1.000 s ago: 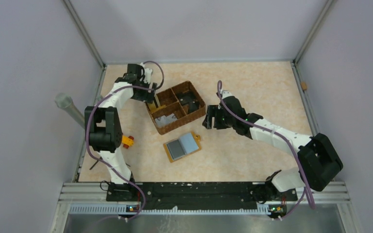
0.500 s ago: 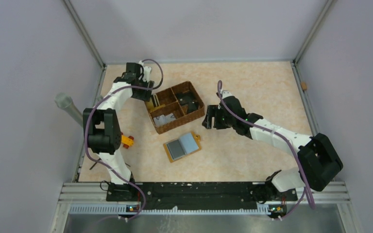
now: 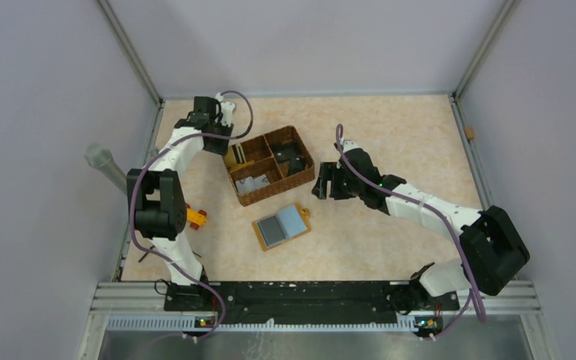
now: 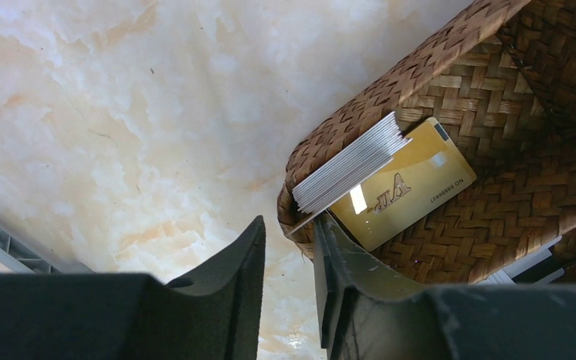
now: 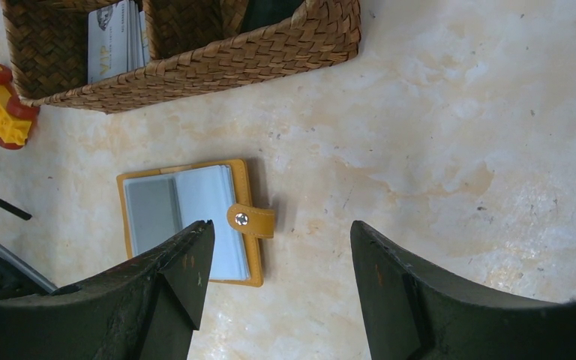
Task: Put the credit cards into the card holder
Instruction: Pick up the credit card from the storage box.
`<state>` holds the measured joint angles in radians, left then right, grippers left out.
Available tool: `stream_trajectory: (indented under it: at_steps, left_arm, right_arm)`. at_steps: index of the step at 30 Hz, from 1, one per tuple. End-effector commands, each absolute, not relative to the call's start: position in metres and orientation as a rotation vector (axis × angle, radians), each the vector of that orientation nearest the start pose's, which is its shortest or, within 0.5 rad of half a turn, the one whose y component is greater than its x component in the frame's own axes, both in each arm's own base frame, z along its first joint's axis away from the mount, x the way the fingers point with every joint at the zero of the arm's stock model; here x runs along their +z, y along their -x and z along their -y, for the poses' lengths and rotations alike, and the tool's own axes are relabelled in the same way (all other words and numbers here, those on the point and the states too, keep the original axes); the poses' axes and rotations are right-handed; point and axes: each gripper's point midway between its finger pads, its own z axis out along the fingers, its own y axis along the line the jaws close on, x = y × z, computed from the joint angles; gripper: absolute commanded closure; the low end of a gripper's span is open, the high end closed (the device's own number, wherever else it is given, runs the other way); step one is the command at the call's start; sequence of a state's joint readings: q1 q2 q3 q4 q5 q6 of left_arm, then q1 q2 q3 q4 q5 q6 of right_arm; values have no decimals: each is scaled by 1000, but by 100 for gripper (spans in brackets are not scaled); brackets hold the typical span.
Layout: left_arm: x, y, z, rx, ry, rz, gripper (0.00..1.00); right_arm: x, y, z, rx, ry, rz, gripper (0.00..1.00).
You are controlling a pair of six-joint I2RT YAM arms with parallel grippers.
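Several silver credit cards [image 4: 352, 165] stand on edge in a corner compartment of the woven basket [image 4: 390, 82], and a gold one [image 4: 405, 187] lies flat beside them. My left gripper [image 4: 289, 221] hangs over that corner, its jaws narrowed to a slim gap. One finger is outside the wall and the other touches the lowest card's edge; nothing is clamped. The card holder [image 3: 281, 226] lies open on the table with its grey sleeves up [image 5: 187, 217]. My right gripper [image 5: 281, 225] hovers open just right of it, holding nothing.
The basket [image 3: 270, 165] sits mid-table with more cards [image 5: 116, 41] in its near compartment and dark items at the back right. An orange-and-red toy block [image 3: 196, 218] lies by the left arm's base. A grey post [image 3: 99, 157] stands outside the left frame rail.
The left jaws have narrowed from wide to a slim gap at the basket corner. The basket has shifted slightly to the left. The right arm has not moved.
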<state>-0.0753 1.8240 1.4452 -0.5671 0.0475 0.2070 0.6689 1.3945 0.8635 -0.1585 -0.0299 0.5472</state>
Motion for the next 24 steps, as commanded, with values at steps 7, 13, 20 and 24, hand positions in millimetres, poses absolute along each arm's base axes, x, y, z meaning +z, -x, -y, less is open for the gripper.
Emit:
stream_trajectory:
  at_steps: [7,13,20,24]
  left_arm:
    - [135,-456,37,-13,-414,-2390,79]
    - [135,-453,40,-12,-435,-2388,85]
    - [135,-441,48,-24,-502,-2387,99]
    - [138,-435,53,-39,-547,-2381,100]
  right_arm:
    - [123,-290,-263,702,144,-2310,32]
    - [121,-289,-264,707,144,-2318,32]
    - [120,-288,-264,708,147,-2325,32]
    - [121,-288,-264,708,148,-2323,32]
